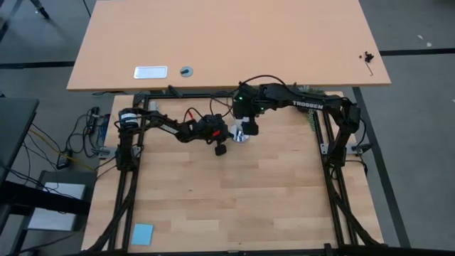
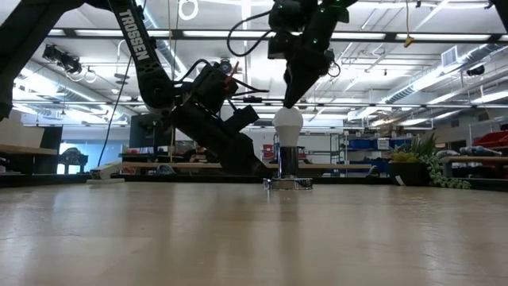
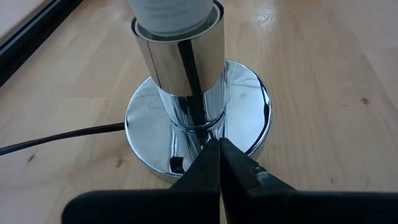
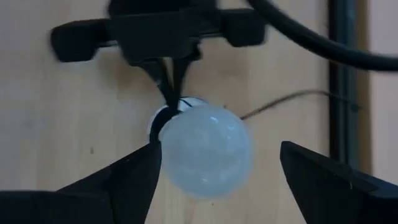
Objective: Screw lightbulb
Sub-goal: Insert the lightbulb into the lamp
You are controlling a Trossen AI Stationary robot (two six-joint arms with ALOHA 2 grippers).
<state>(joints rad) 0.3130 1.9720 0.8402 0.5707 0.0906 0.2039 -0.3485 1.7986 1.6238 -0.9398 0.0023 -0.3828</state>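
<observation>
Lightbulb (image 2: 287, 122) stands in your shiny socket (image 3: 186, 74). Your right pincer (image 4: 217, 168) hangs wide open just above it; your left pincer (image 3: 219, 163), closed tight, presses the socket base.

A robotics lab: wooden workbench (image 1: 234, 192) on a black frame, ceiling strip lights (image 2: 198, 33), storage shelves (image 2: 361, 151) behind.
</observation>
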